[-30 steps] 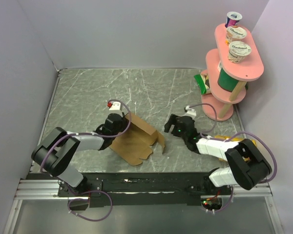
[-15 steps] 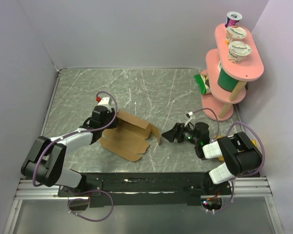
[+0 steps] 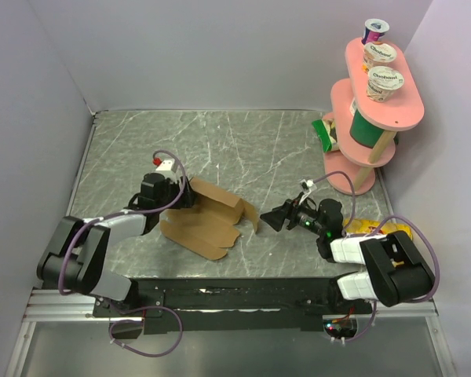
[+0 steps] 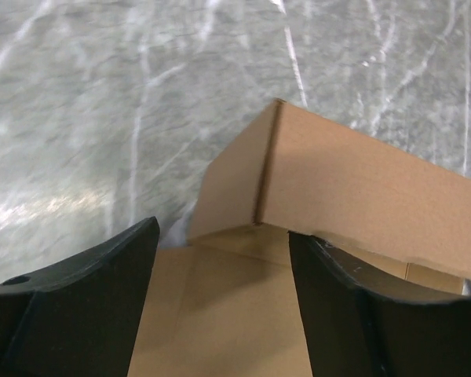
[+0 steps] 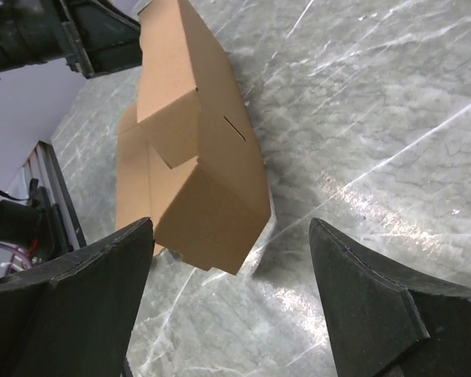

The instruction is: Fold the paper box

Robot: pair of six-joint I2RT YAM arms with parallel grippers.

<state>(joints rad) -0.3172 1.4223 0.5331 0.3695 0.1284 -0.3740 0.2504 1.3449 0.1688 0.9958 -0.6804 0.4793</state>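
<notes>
The paper box [image 3: 208, 221] is a brown, partly folded cardboard sheet lying on the grey table in the top view, with a long wall raised along its far side. My left gripper [image 3: 180, 196] hovers at its left end. In the left wrist view the left gripper [image 4: 220, 245] is open over the box's flat panel, and the raised wall [image 4: 361, 181] stands just past the right finger. My right gripper [image 3: 277, 218] sits right of the box, apart from it. In the right wrist view it [image 5: 228, 239] is open, facing the box's [image 5: 192, 149] end flap.
A pink three-tier stand [image 3: 374, 102] with yogurt cups and a green can stands at the back right, with a green packet [image 3: 324, 133] leaning at its foot. A yellow packet [image 3: 369, 228] lies under the right arm. Walls close in the table's left, back and right sides.
The left gripper moved left with the box, then opened its jaws and let go of the cardboard. The right gripper rose a little.
</notes>
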